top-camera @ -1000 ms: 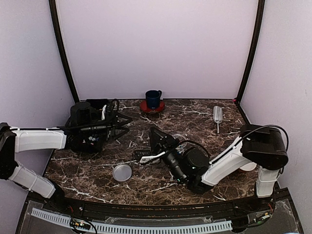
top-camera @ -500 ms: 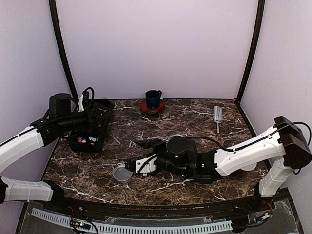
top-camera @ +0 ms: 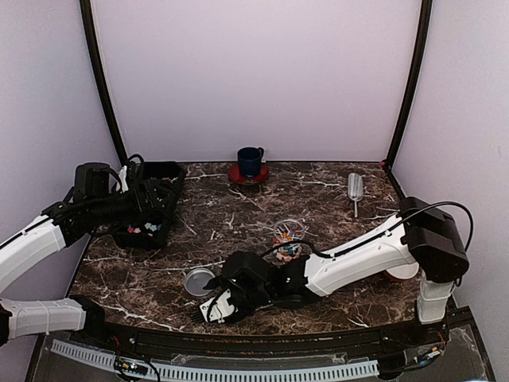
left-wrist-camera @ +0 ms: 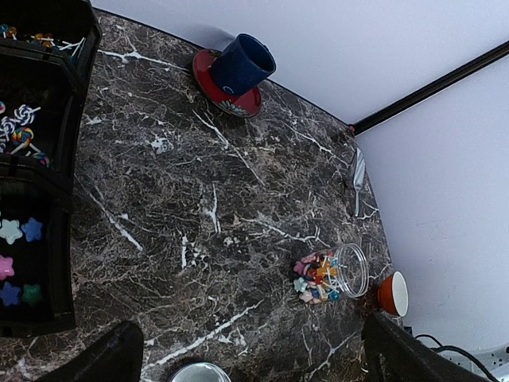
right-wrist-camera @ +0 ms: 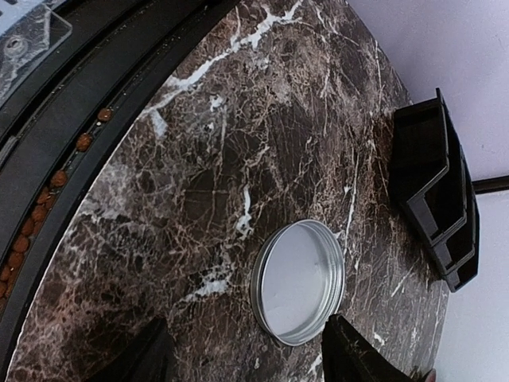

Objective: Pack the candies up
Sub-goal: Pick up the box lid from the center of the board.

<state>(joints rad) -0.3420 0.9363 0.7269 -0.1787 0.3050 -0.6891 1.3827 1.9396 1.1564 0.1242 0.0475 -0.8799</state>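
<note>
black tray [top-camera: 147, 227] at the bench's [top-camera: 238, 207] left edge holds star-shaped candies [left-wrist-camera: 16, 231]. the left pincer [left-wrist-camera: 256, 360] hovers over it, released, fingers wide apart. a round metal lid [top-camera: 199, 282] lies near the front edge. the right pincer [right-wrist-camera: 250, 354] is low just beside it, also released and empty. a blue cup [top-camera: 250, 161] stands at the back. right of centre, a clear jar [top-camera: 288, 231] holds more candies. a scoop [top-camera: 355, 189] lies far right.

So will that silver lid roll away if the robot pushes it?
Probably not: the lid lies flat, open side up, so it should slide, not roll. It looks thin, so likely light. Its shiny rim may slip when pinched.
</note>
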